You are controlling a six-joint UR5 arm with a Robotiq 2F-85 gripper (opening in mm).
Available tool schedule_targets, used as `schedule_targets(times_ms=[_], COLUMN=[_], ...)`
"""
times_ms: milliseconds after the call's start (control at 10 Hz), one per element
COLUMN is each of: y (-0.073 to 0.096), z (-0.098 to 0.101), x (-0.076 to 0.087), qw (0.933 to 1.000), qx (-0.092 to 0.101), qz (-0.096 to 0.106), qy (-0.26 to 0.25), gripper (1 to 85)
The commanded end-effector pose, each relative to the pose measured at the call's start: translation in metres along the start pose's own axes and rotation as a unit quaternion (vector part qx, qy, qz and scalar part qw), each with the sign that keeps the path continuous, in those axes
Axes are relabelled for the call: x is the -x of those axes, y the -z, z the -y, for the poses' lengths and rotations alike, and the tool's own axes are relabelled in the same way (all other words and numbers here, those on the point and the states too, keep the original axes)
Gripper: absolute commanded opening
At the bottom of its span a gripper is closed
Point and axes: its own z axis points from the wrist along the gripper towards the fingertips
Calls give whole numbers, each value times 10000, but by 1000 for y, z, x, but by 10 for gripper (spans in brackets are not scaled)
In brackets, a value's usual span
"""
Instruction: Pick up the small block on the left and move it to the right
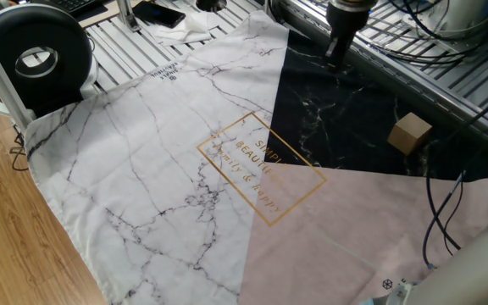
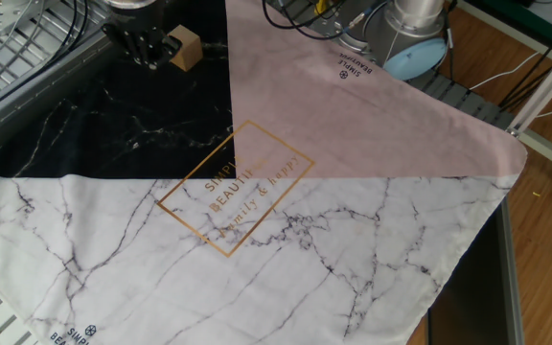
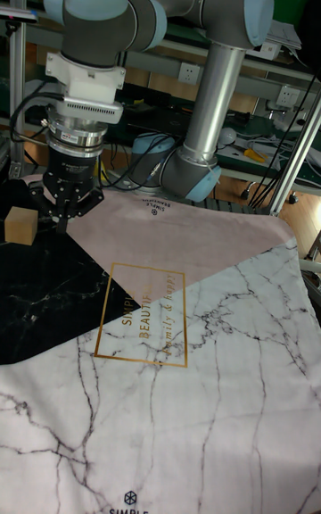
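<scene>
The small block is a plain tan cube resting on the black marbled patch of the cloth; it also shows as the block and the block. My gripper hangs over the far edge of that black patch, apart from the block. In the other fixed view the gripper sits just left of the cube. In the tall view the gripper is to the cube's right. Its fingers come together to a point with nothing between them.
A cloth of white marble, black and pink patches covers the table. A black round device stands at one corner. Cables trail near the block. The arm's base stands beyond the pink patch.
</scene>
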Motion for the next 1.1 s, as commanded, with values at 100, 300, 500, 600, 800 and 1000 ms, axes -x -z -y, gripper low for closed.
schedule_targets(times_ms=[100, 300, 500, 600, 800, 1000], y=[0, 3, 3, 1, 1, -8], z=[2, 28, 10, 9, 12, 23], x=[8, 32, 39, 25, 18, 25], qw=[9997, 9966, 9956, 9954, 9970, 9976], qx=[56, -456, -68, -42, -112, -85], qz=[220, 672, 819, 566, 424, 555], qy=[-113, 153, -460, -776, -632, -407], gripper=[10, 10, 10, 10, 10, 10])
